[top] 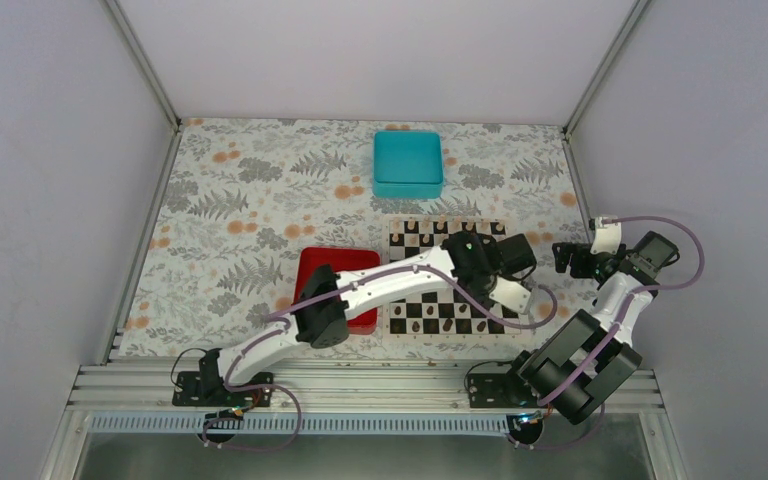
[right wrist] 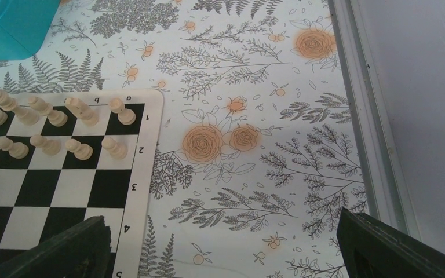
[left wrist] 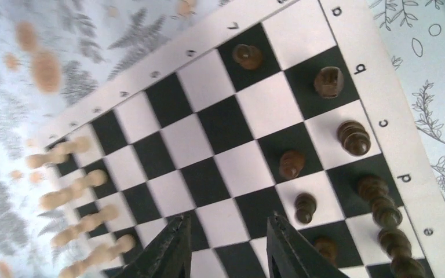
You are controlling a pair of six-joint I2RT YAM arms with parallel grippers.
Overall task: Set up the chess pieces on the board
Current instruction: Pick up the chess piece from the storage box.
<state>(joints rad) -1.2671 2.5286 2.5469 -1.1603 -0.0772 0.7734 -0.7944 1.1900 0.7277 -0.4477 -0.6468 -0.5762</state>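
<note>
The board [top: 422, 292] lies at centre right of the table. Several dark chess pieces [top: 430, 326] stand in its near rows. In the left wrist view they line the board's [left wrist: 208, 127] right side, one a pawn [left wrist: 305, 207]. My left gripper [top: 520, 262] hovers over the board's right part. Its jaws [left wrist: 229, 217] are open and empty above bare squares, left of the dark pawn. My right gripper [top: 566, 255] is wide open and empty [right wrist: 223, 243] over the tablecloth, just right of the board [right wrist: 46, 191].
Cream pieces fill the board's far rows [right wrist: 52, 116], blurred in the left wrist view [left wrist: 75, 191]. A red tray [top: 312, 262] sits left of the board, partly under the left arm. A teal box [top: 408, 163] stands behind the board. A metal rail [right wrist: 365, 116] and wall bound the right.
</note>
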